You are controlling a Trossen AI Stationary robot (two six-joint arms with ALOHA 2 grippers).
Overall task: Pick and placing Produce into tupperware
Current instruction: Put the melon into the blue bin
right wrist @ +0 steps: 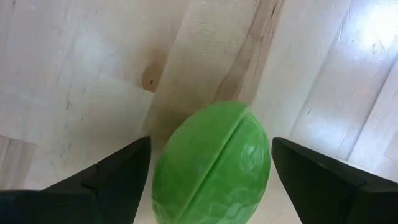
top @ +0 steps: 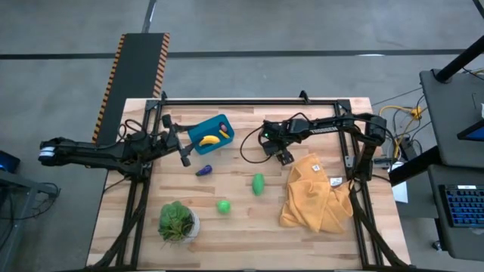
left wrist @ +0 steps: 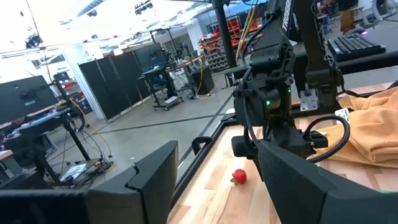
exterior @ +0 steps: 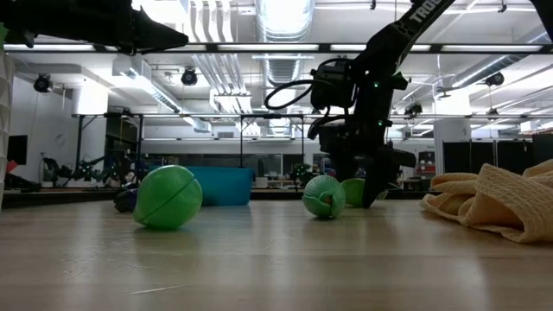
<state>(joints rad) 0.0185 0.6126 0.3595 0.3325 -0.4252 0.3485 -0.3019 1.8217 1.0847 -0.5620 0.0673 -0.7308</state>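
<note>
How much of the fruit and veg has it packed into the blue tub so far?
Done: the banana and two small pieces lie in the tub. In hand: the right gripper hangs open astride a green piece on the table, not yet gripping. Left: that piece, the eggplant, two more green pieces and a small red piece, all on the table. The left gripper waits open beside the tub.
</note>
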